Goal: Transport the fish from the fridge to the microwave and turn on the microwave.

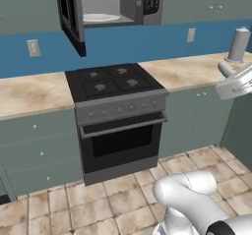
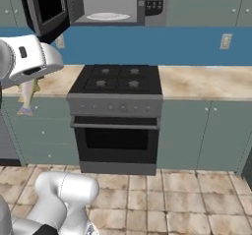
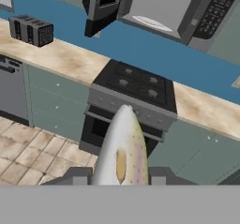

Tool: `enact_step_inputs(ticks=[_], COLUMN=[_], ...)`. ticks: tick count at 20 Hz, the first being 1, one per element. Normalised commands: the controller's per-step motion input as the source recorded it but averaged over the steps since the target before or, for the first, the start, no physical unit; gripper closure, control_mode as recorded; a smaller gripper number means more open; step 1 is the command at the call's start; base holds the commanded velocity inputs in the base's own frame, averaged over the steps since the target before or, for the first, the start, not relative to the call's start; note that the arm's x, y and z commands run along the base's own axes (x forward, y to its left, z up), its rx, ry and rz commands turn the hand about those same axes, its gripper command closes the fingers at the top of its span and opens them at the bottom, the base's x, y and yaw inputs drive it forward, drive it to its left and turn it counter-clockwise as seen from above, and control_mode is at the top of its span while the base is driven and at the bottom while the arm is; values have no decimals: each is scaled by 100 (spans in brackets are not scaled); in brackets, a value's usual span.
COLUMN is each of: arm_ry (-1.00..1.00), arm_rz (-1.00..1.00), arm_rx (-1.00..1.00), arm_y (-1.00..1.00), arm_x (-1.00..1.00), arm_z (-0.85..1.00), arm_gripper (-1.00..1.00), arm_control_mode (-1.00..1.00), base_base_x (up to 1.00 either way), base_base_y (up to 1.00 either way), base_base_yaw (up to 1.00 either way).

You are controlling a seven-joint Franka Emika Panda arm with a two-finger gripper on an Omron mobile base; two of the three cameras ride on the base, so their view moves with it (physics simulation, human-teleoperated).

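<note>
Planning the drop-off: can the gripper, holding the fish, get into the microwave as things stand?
Probably yes: the microwave door hangs open with its turntable bare, and the gripper holding the fish sits lower left, nothing between.

Silvery fish (image 3: 123,148) with a yellowish streak, black stove (image 1: 114,80), blue wall (image 2: 187,44), seemingly mottled beige counter (image 2: 206,81).

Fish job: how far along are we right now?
Done: the fish is out of the fridge, held in the gripper. In hand: carrying it toward the microwave, whose door already hangs open above the stove. Left: place it on the turntable, shut the door, press start.
</note>
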Motion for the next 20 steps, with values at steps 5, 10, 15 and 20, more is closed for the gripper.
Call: enact_step_inputs(ticks=[5,10,15,20], arm_ry=[0,0,0,0], arm_rz=[0,0,0,0], arm_rx=[0,0,0,0], arm_y=[0,0,0,0], arm_x=[0,0,0,0], arm_z=[0,0,0,0], arm_gripper=[100,100,100,100], arm_control_mode=[100,100,100,100], base_base_x=[12,23,46,64], base_base_y=[0,0,0,0], base_base_yaw=[4,0,0,0])
